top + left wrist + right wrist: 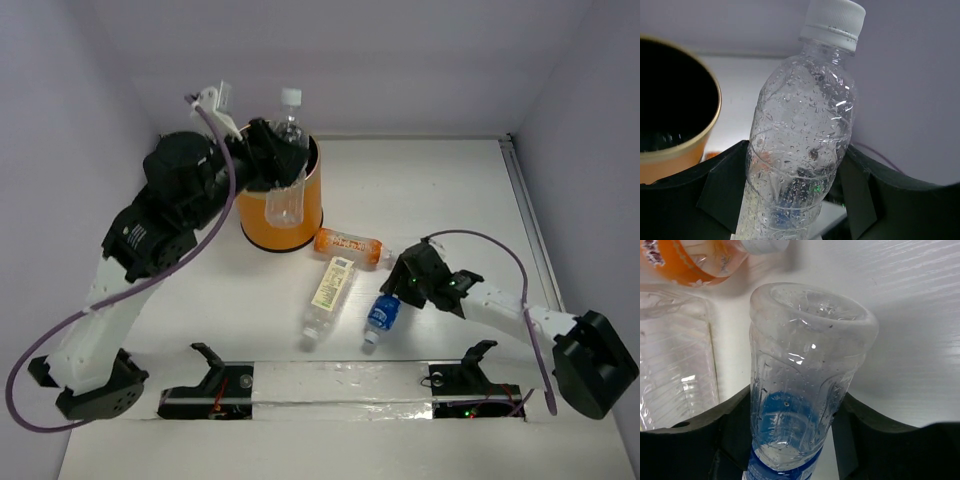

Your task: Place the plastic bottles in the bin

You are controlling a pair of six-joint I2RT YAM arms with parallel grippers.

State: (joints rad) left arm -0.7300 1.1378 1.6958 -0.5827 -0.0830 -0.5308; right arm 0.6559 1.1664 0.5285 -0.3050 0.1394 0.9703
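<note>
My left gripper (277,162): clamped on clear bottle (805,130), upright over the bin (255,228).
My right gripper (402,288): clamped on blue-label bottle (382,314), lying 1-to-7 o'clock.
Bin from right: 10 o'clock.

Clear bottle (805,130) gripped between black fingers (722,187) of left gripper (797,192), lower body clamped from both sides. White cap (834,22) kept uppermost, bottle leaned slightly right. No label seen; inner wall beaded with droplets. Orange bin (675,162) seen at left of bottle: gold rim, black interior. White table (740,95) and pale wall seen behind.
</note>
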